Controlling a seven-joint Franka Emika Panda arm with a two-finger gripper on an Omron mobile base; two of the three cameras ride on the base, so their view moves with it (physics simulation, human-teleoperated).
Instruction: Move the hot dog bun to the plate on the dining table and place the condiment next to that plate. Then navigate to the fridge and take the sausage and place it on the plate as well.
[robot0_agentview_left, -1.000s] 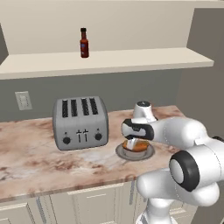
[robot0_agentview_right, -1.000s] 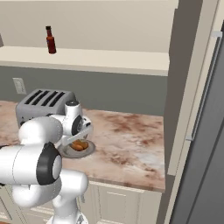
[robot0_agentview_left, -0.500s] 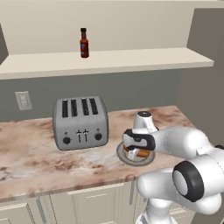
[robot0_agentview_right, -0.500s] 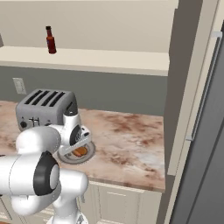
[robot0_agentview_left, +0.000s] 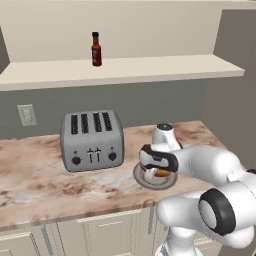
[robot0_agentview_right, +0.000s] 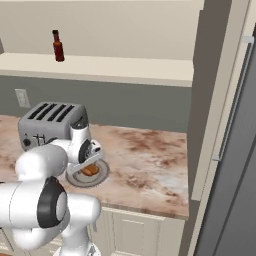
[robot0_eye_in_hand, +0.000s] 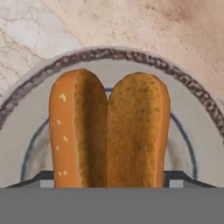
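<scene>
Jaws lowered over the bun on the counter plate

The bun (robot0_eye_in_hand: 109, 131) lies split side up on a plate (robot0_agentview_left: 142, 177), on the counter (robot0_agentview_left: 40, 185) just right of the toaster (robot0_agentview_left: 92, 140). Since a second ago the gripper (robot0_agentview_left: 157, 172) has dropped onto it; its tips straddle the bun's near end, closed on its sides, holding it. Bare counter stretches right of the plate to the wall, and the near edge is close. The bottle (robot0_agentview_left: 96, 49) stands alone on the shelf (robot0_agentview_left: 150, 67) above, far left; its label cannot be read. The fridge (robot0_agentview_right: 235, 165) stands at the right.
</scene>
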